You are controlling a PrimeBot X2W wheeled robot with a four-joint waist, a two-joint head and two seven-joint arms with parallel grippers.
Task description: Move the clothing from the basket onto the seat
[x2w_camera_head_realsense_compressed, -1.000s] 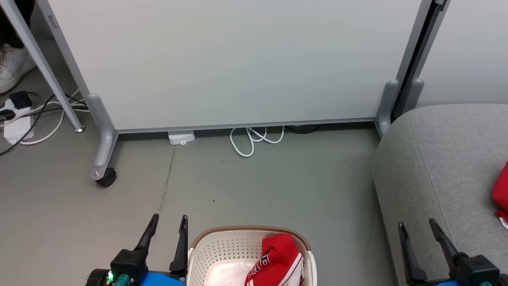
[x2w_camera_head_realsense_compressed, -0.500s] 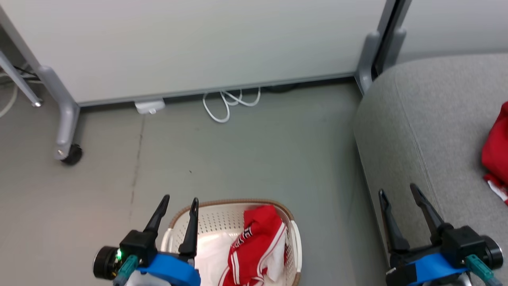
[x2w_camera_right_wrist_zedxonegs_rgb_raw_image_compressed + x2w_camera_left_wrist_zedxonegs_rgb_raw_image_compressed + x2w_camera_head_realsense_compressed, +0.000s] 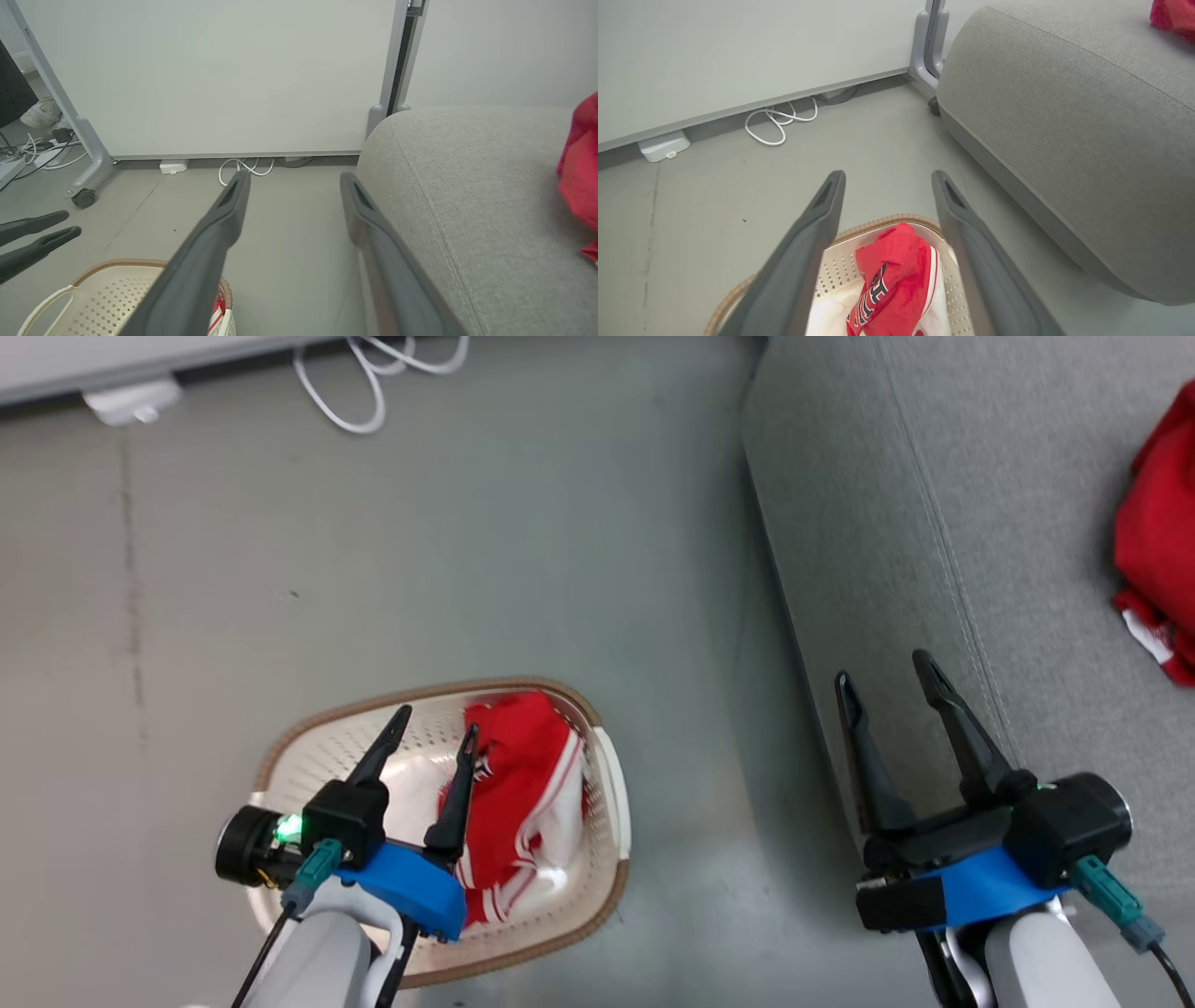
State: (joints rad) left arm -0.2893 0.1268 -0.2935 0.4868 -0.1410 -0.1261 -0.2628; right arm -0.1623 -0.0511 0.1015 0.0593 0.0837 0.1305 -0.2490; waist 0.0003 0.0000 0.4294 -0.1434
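Head view, looking down on a grey floor (image 3: 467, 569).

At left, the left gripper (image 3: 437, 721) hangs over the basket (image 3: 373, 695), jaws wide apart, holding nothing. Its fingers point forward over the basket. A red garment (image 3: 523, 775) w/ white stripes & block lettering lies bunched against the basket's right wall.

Risks: the cloth sits about in line with the left gripper, but a straight drop could close on bare plastic or catch a fingertip in the perforated wall. A shallow pinch may take only one fold. The cloth could then slip out, or trail over the rim & drag the light basket.

Room: the floor btwn basket & seat (image 3: 980, 476) is open. A white cable (image 3: 364, 392) lies well apart at top.

The right gripper (image 3: 881, 667), also wide open & empty, hovers at the seat's left edge. That rounded edge probably stands higher than the basket rim, so lifted cloth must clear it.

At far right, a second red garment (image 3: 1158, 551) lies on the seat, w/ plenty of bare cushion beside it.
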